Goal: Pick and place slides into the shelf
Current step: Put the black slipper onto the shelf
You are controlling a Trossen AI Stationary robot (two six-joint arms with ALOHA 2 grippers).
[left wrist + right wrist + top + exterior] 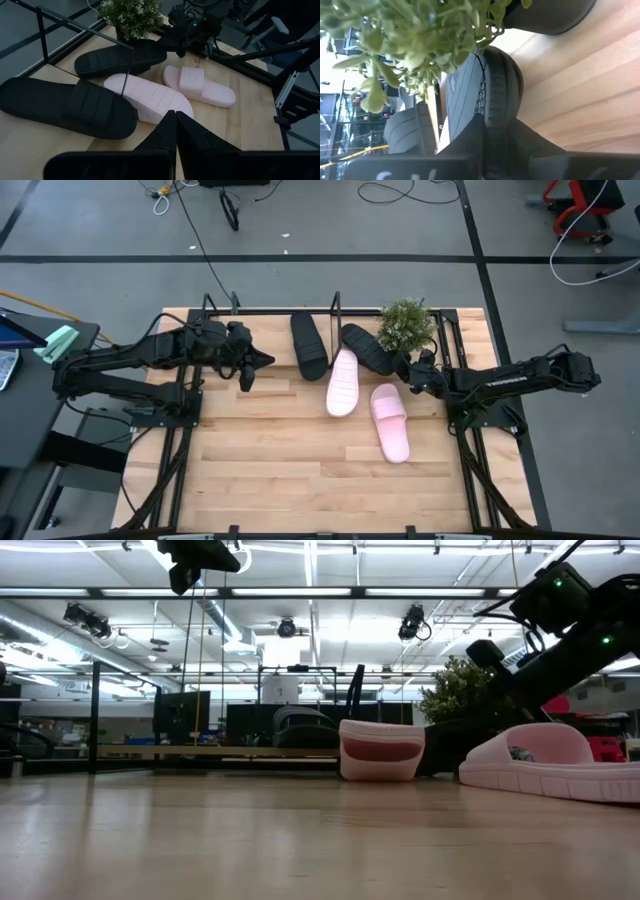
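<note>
— Slides: where's the black ribbed rubber sandal (pixel 366 348) you're gripping?

— Beside the green potted plant (pixel 406 324); right gripper (pixel 412 374) jaws pinch its edge. Lift straight, avoid the leaves. Left gripper (pixel 262 360) jaws closed, empty.

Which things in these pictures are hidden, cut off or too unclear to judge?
- High view: the heel end of the black slide beside the plant is covered by the right gripper.
- Low view: the near pink slide is cut off by the right edge; the shelf bars are dim against the room.
- Right wrist view: leaves blur the upper left of the picture; the fingers close on the black slide's edge.
- The left gripper hovers shut, holding nothing.
</note>
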